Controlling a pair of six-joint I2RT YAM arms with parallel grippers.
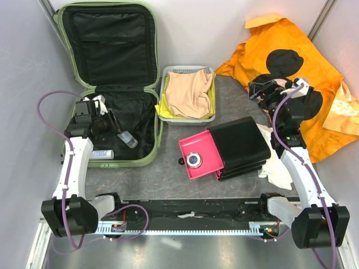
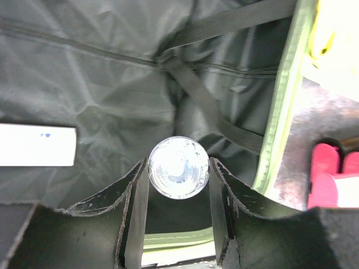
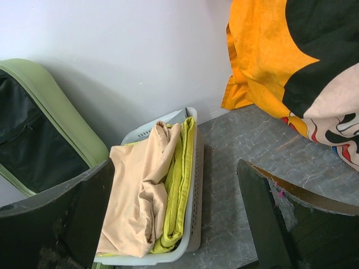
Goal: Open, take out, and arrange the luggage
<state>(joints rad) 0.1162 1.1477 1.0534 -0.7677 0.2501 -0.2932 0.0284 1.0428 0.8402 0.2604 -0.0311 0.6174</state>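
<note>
Pinching a small clear plastic bottle (image 2: 178, 168) between both pads, my left gripper (image 2: 178, 163) is about half closed over the near half of the large pale green hard-shell luggage (image 1: 143, 112). The luggage lies open on the left of the grey table (image 1: 168, 179). I see the bottle end-on, so I cannot tell whether it is lifted off the black lining or resting on it. Just left of it, by the near wall of the shell, lies a white tube (image 1: 101, 153). Black elastic straps (image 2: 193, 92) cross the lining beyond the bottle.

In the middle of the table sits a black box (image 1: 241, 143) with its pink drawer (image 1: 205, 143) pulled out to the left. A small round silver-rimmed object (image 1: 194, 159) lies in the drawer, and a white cloth (image 1: 275, 165) lies at the box's right side.

Farther off on the right, my right gripper (image 3: 175, 168) hangs with its jaws spread wide and nothing between them, beside the orange cloth with black patches (image 1: 263, 50). It faces the white plastic mesh basket (image 1: 188, 120), just right of the luggage, which holds a folded beige garment (image 3: 140, 190) over a yellow-green one (image 3: 179, 185). Farthest away, the luggage's lid stands up at the far left wall, its black lining facing me.
</note>
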